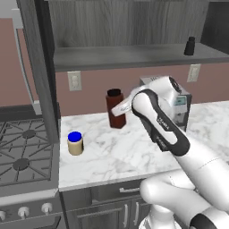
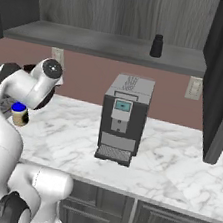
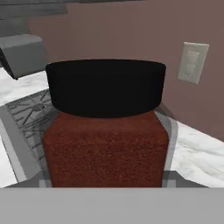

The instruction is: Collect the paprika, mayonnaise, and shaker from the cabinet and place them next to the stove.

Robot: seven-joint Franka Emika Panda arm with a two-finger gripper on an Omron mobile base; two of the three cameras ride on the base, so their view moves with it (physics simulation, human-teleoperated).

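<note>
Paprika (image 3: pixel 105 144) between gripper fingers, grasp unclear; mayonnaise (image 1: pixel 75 143) nearby; shaker (image 1: pixel 190 46) on shelf.

A grey coffee machine (image 2: pixel 124 116) stands on the white marble counter (image 2: pixel 166 164) below two wall outlets (image 1: pixel 74 80).

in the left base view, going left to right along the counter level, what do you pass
stove → mayonnaise → paprika → grey coffee machine, partly behind the arm; the shaker sits higher, on the cabinet shelf at the right
</note>
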